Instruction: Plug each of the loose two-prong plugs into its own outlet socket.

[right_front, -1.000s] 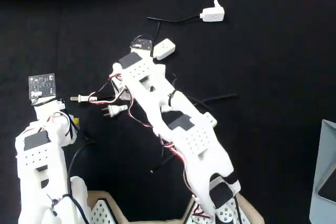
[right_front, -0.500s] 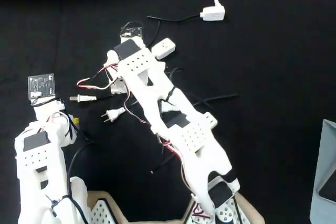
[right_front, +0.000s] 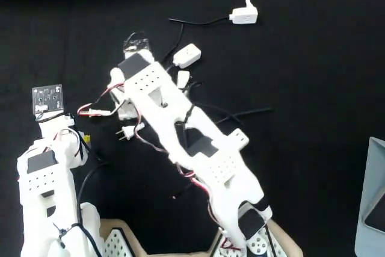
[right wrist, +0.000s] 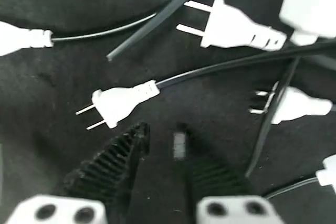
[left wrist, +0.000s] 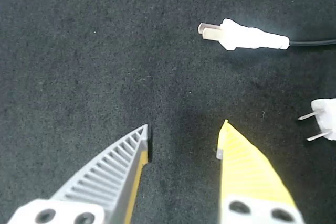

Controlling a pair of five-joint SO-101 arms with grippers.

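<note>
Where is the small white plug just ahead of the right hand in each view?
High view: small plug on the black cloth beside the right arm, prongs toward the left arm.
Left wrist view: partly in frame, off to the side of the left hand.
Right wrist view: whole, just ahead of the right hand.
Shared landmark: the longer plug lying nearby.

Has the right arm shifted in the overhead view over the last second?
Yes. The right arm has swung leftward: its wrist camera, earlier right beside the white block, now sits clearly left of it.
</note>
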